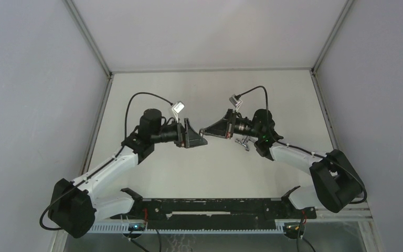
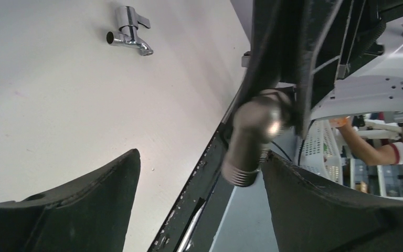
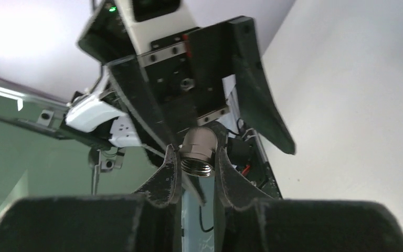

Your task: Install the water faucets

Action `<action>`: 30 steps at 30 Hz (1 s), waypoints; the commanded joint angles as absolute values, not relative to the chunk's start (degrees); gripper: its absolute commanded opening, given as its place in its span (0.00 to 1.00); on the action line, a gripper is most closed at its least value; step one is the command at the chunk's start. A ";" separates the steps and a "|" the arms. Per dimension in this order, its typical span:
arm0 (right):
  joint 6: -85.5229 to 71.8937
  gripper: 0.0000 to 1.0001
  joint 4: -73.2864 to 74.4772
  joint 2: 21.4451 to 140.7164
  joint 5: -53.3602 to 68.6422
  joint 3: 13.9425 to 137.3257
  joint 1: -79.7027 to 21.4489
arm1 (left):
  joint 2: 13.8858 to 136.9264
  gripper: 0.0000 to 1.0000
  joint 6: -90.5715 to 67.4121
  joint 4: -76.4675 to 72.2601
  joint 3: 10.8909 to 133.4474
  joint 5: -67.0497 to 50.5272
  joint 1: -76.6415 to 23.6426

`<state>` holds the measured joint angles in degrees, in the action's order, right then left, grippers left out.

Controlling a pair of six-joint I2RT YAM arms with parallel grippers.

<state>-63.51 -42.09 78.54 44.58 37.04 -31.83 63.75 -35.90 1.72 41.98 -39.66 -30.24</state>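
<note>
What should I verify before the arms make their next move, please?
1. Right gripper clamped on the stubby fitting: ok.
2. Left gripper open: ok.
3. Fitting lined up with the left gripper's opening: ok, though off-centre; how deep it sits, cannot tell.
4. Bent faucet lying free on the table, apart from both grippers: ok.
5. Fitting's thread undamaged: cannot tell.

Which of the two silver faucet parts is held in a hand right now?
The stubby threaded elbow, pinched in the right hand; the other, a bent tap with a handle, lies free on the table.
</note>
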 commanded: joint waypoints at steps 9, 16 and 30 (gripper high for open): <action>-69.38 0.00 -53.25 78.78 47.36 36.88 -31.73 | 63.59 0.69 -48.46 -19.73 37.80 -48.46 -28.30; -69.32 0.00 -53.18 78.93 47.57 36.83 -31.73 | 64.13 0.31 -49.01 -20.30 38.04 -49.06 -28.30; -51.98 0.72 -8.19 65.63 25.97 37.16 -23.10 | 64.58 0.00 -30.74 15.33 48.11 -21.77 -27.86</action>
